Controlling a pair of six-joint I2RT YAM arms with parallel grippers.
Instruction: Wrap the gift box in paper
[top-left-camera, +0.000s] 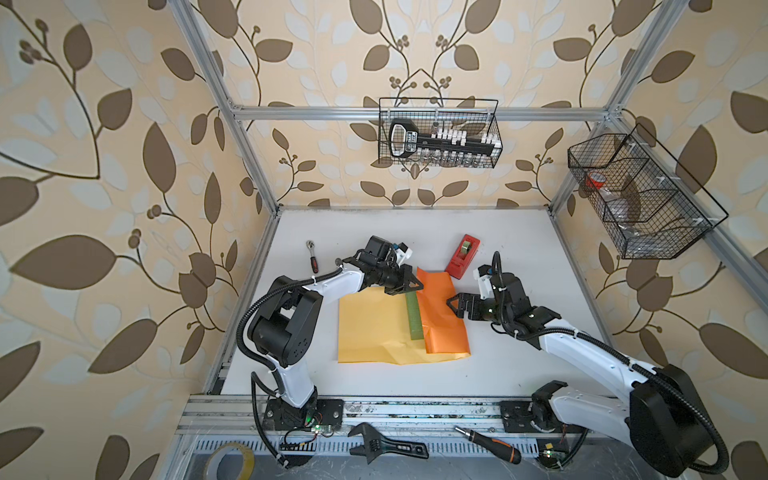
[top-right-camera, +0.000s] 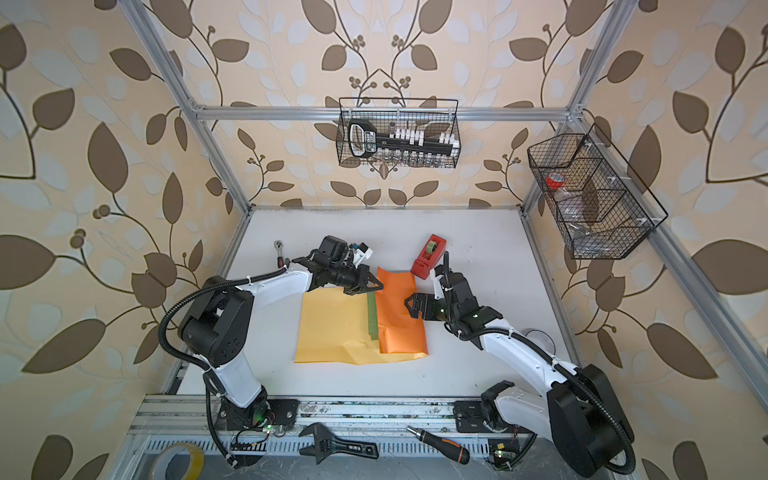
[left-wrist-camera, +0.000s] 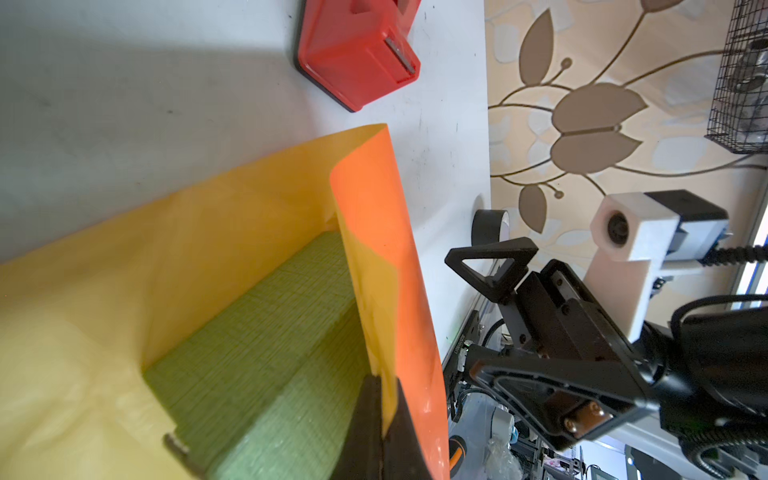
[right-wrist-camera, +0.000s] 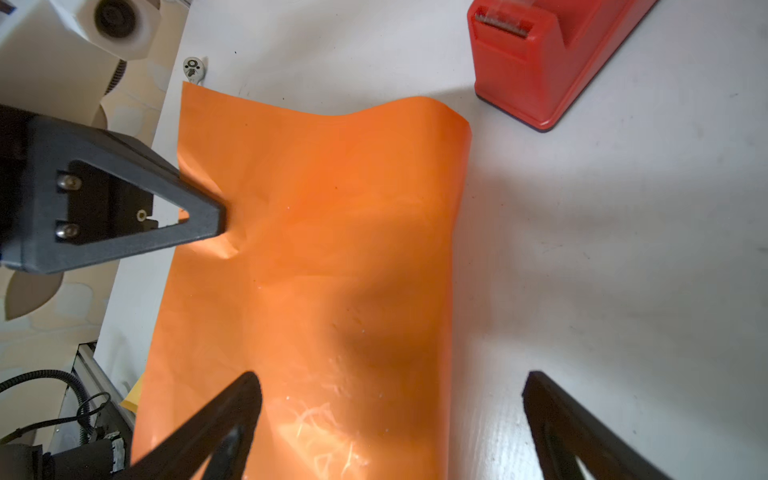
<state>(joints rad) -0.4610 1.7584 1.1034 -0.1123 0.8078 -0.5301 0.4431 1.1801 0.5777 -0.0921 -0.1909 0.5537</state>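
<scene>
The paper (top-left-camera: 370, 328) lies mid-table, yellow face up, with its right part lifted into an orange flap (top-left-camera: 440, 316) over the gift box. Only a green strip of the gift box (top-left-camera: 413, 316) shows in both top views (top-right-camera: 372, 316); the left wrist view shows its top (left-wrist-camera: 266, 332) under the raised flap. My left gripper (top-left-camera: 417, 286) is shut on the flap's far edge, and the paper is pinched between its jaws (left-wrist-camera: 384, 419). My right gripper (top-left-camera: 454, 306) is open beside the flap's right side, holding nothing; its fingers straddle the orange paper's edge (right-wrist-camera: 390, 386).
A red tape dispenser (top-left-camera: 463, 255) stands just behind the paper, and a ratchet (top-left-camera: 312, 257) lies at the back left. Wire baskets hang on the back rail (top-left-camera: 440, 133) and right rail (top-left-camera: 640, 195). A wrench (top-left-camera: 386, 446), a screwdriver (top-left-camera: 488, 444) and a tape roll (top-left-camera: 230, 459) lie in front.
</scene>
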